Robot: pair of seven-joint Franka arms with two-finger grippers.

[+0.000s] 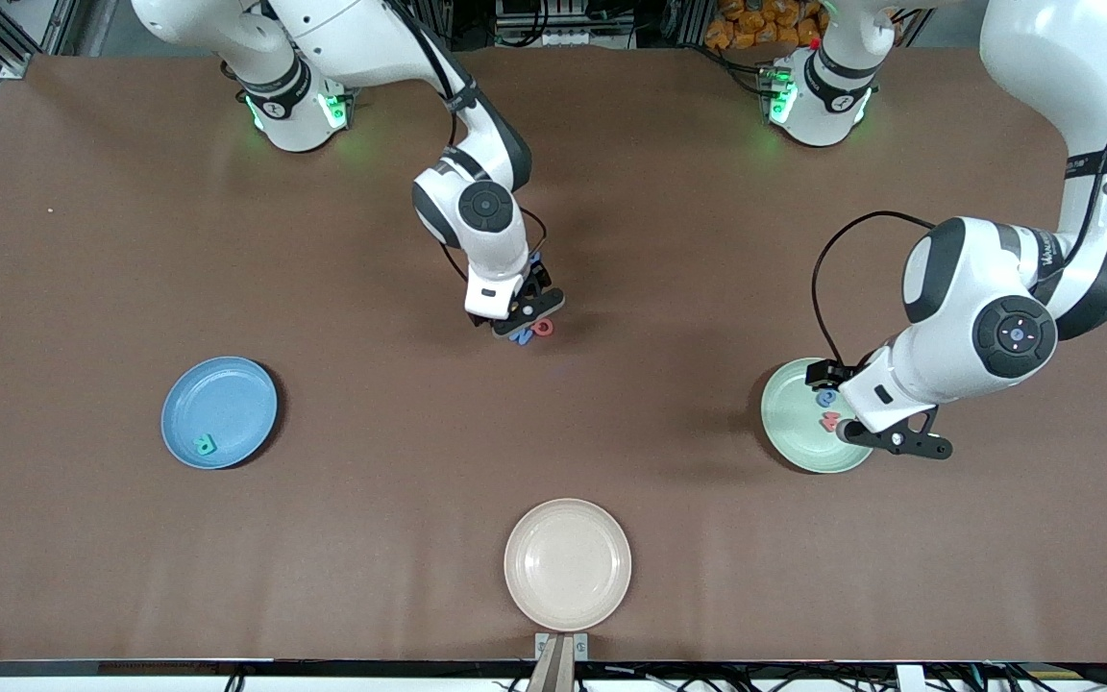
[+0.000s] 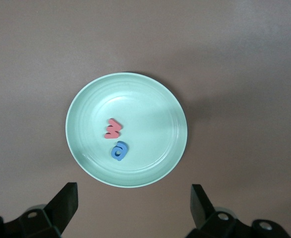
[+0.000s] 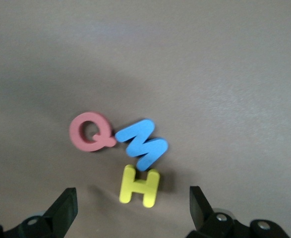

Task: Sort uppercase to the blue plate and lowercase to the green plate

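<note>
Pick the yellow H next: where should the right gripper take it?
Probably top-down with the open right gripper, pinching the yellow H across its two uprights. It lies flat on the table; its outer sides look clear, while its top end touches the blue M, which touches the red Q.

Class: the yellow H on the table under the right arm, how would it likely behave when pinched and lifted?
The yellow H looks like thick, matte foam, so probably light and slightly squashy. It lies flat, so it should not roll. It touches the blue M, which may shift when the H is lifted.
</note>
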